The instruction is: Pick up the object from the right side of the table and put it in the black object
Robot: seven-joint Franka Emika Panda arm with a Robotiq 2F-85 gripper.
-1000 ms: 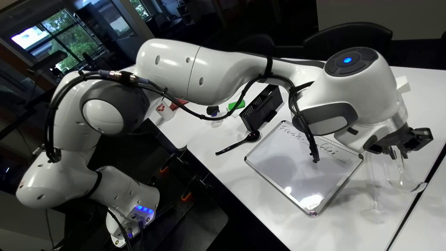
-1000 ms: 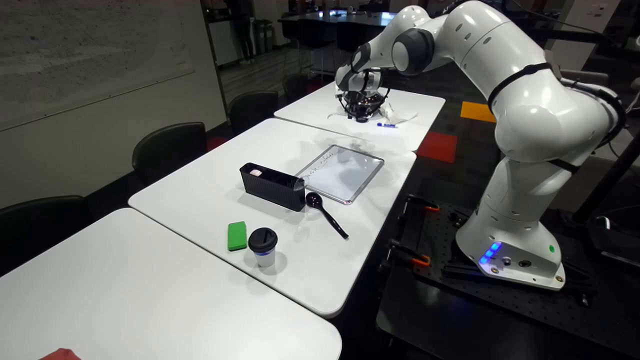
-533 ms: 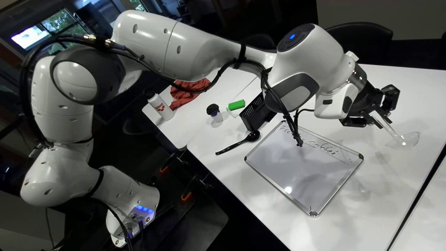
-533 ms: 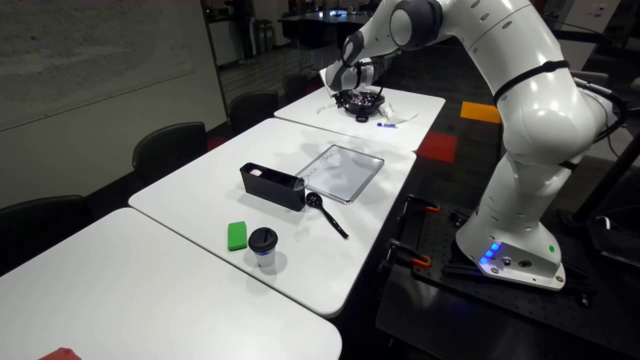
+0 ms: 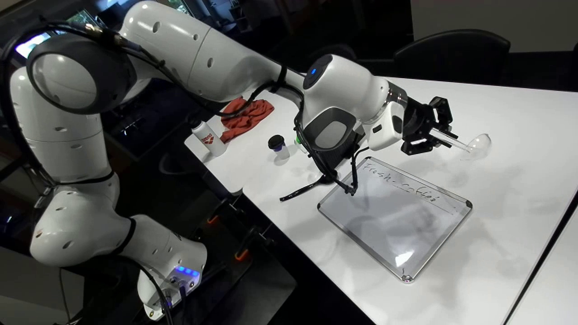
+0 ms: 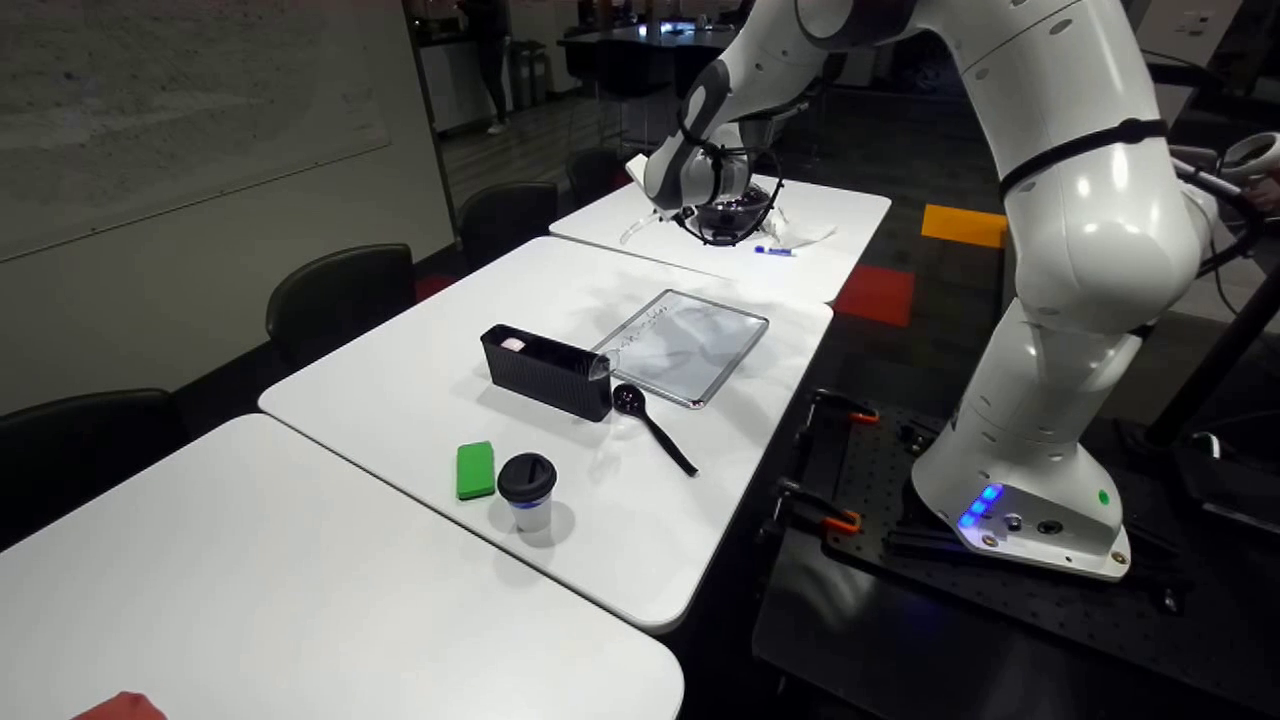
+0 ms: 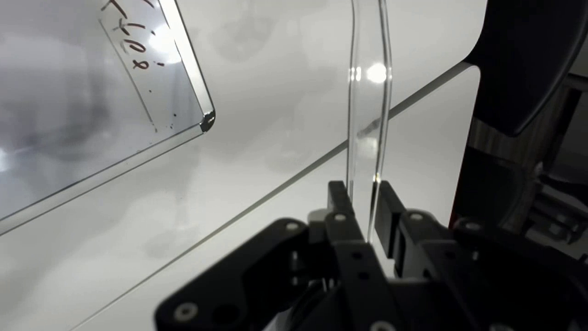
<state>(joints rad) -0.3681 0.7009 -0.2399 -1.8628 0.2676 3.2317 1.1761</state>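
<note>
Lately the arm has been drawn leftward, away from the right side — the picking can be judged done and the carry begun. The white table is ended at the right and far sides by edges, the far one backed by a black chair; both should be easily avoided. Room for the swing seems to be offered over the whiteboard, which is laid flat and nearer. In an exterior view the black box is seen near the whiteboard's left corner, its long, narrow mouth facing up, so little slack will be left by its edges. In the wrist view the gripper is seen with jaws narrowed onto the stem of the glass piece. In an exterior view it is held above the table, tipped farther from upright than a second ago, wider end rightward — a turn back will probably be needed before lowering. Last, a pale pink thing is seen at the box's left end; the mouth's middle may be better aimed at.
</note>
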